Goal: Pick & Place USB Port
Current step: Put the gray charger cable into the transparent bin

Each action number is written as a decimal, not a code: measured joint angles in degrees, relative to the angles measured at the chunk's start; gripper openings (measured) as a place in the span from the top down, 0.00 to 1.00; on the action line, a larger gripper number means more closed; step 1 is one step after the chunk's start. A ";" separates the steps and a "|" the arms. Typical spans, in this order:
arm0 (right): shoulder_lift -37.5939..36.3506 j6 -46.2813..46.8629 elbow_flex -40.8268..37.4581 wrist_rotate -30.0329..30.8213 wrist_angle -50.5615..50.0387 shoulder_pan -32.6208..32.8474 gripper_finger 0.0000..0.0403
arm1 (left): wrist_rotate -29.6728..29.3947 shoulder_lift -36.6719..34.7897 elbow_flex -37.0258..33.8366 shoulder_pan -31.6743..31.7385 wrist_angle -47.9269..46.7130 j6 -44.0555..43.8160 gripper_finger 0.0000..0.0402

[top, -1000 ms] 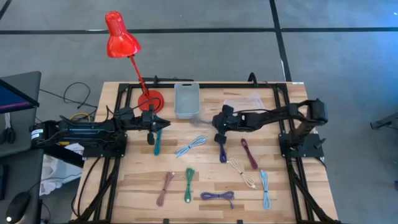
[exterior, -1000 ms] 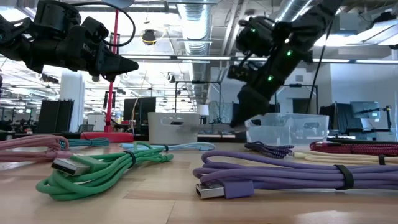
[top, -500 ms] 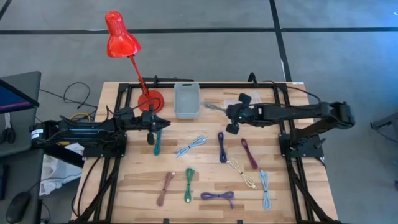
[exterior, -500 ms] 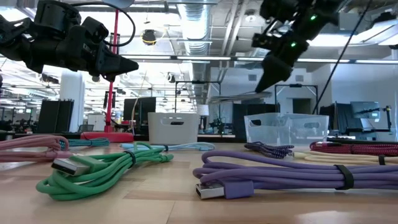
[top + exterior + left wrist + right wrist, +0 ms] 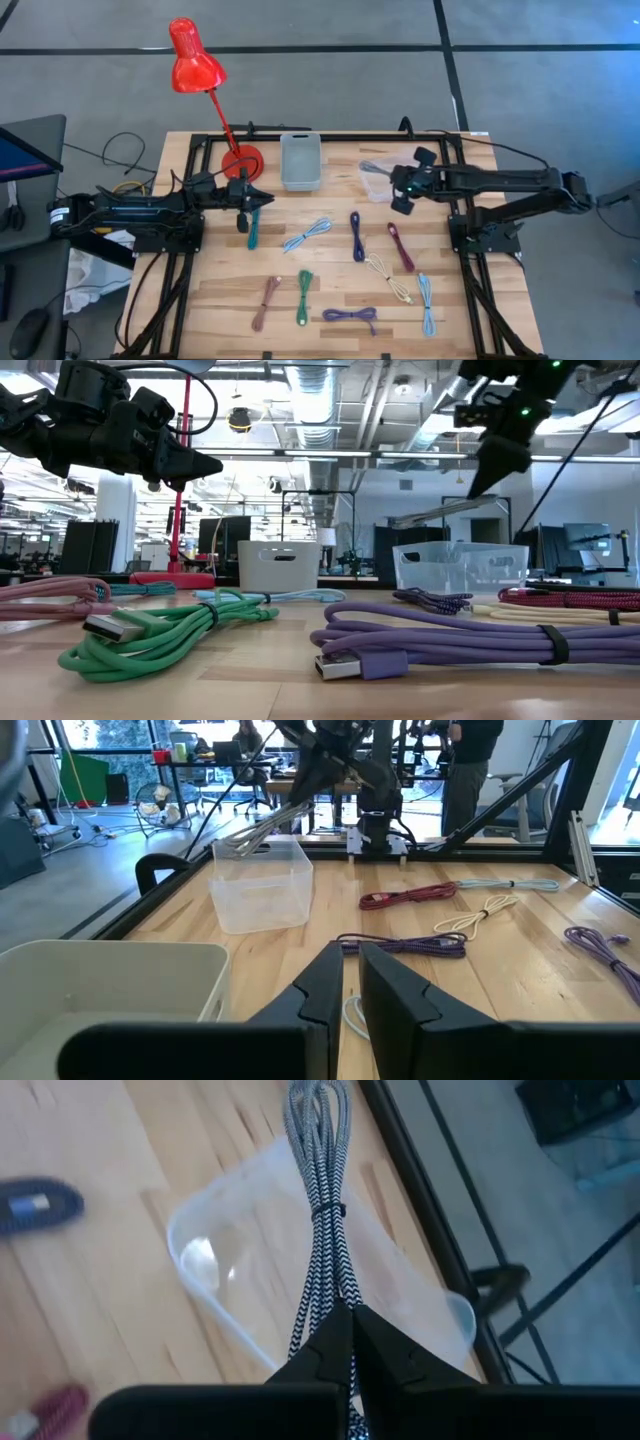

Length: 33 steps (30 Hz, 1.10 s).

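Black-white braided USB cable (image 5: pixel 322 1210) clamped in our right pincer (image 5: pixel 400 181), dangling over clear bin (image 5: pixel 378 180), upper right of desk (image 5: pixel 330 285). Our left pincer (image 5: pixel 258 199) nearly closed, empty, centre-left.

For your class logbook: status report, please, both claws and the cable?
Right claw shut on grey cable, held above the clear bin. Left claw idle near grey bin. Nothing in the way.
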 joint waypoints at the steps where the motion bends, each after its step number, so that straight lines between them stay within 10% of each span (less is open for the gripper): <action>1: -0.74 0.00 0.00 0.00 -1.16 0.00 1.00 | 0.00 0.00 0.00 0.00 -0.02 0.00 0.90; 33: 2.44 -5.20 -5.53 -6.72 1.31 -8.68 1.00 | 0.00 0.07 0.00 0.00 0.00 0.00 0.90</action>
